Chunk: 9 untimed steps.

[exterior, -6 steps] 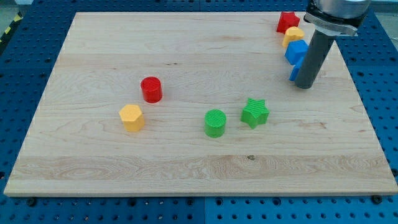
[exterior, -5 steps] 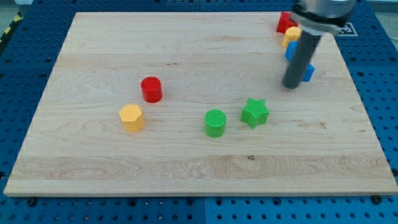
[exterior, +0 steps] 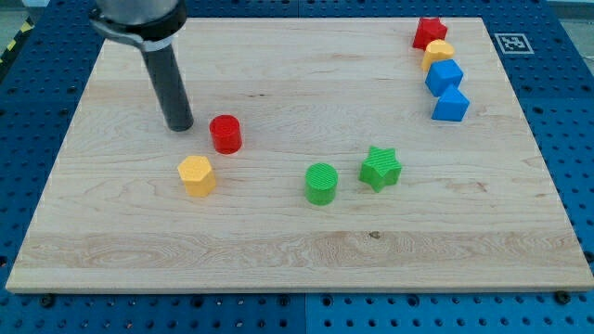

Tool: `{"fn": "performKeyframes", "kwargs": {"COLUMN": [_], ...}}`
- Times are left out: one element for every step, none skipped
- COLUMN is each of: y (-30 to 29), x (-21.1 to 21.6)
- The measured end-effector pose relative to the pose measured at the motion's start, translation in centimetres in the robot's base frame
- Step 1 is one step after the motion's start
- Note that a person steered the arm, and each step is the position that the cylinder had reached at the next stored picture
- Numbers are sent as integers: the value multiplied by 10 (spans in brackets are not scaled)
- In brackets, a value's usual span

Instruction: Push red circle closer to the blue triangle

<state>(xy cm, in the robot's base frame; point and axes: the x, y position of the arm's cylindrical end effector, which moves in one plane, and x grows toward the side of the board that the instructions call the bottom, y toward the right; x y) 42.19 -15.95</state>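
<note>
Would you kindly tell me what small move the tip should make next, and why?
Probably a short push toward the view's right: my tip sits just left of the red circle block, and the blue triangle block lies far right, slightly higher.

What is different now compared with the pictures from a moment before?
My tip crossed the board from the view's right, beside the blue blocks, to the view's left; it now stands just left of the red circle, a small gap between. No block moved: the red circle and blue triangle lie as before.

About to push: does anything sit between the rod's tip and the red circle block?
No. In the camera view only bare wooden board separates my tip from the red circle block, just to its right.
</note>
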Motion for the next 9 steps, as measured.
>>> {"fn": "performKeyframes", "kwargs": {"y": [0, 12, 43, 80, 120, 129, 150, 182, 212], "x": [11, 11, 11, 11, 12, 31, 45, 45, 52]}}
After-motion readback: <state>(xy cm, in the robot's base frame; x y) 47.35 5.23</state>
